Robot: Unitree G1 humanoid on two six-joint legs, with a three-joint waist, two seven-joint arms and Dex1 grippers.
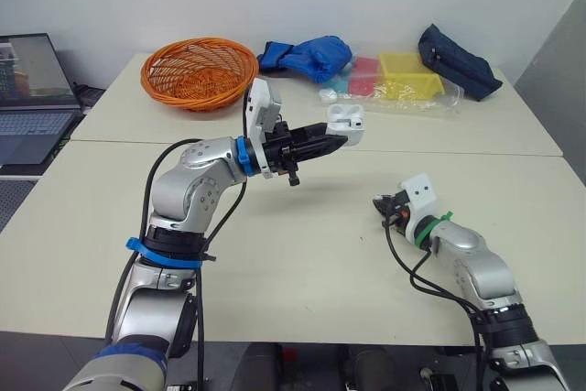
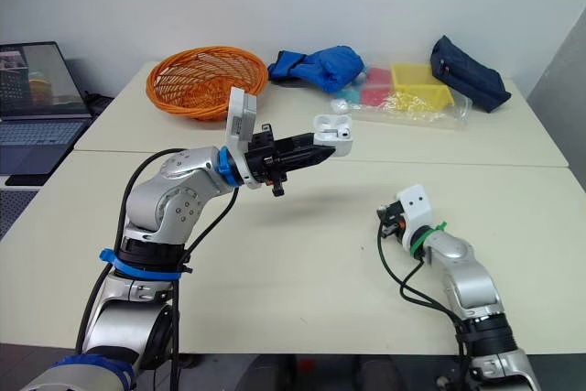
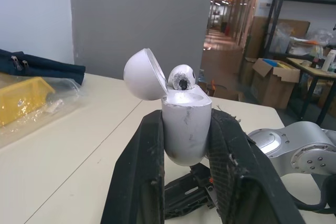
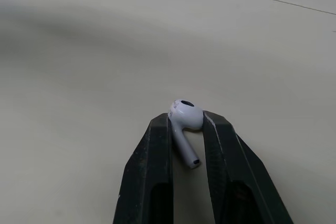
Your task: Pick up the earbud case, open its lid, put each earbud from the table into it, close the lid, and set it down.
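Over table [image 1: 302,263], earbud case [image 1: 346,123] upright

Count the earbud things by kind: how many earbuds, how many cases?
White rounded plastic case, lid open, in the left gripper: 1
Small white plastic earbuds: 2 (one seated in the case, one in the right gripper)
Total: 3

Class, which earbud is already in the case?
The earbud in the open case held by the left gripper; the other earbud is pinched in the right gripper.
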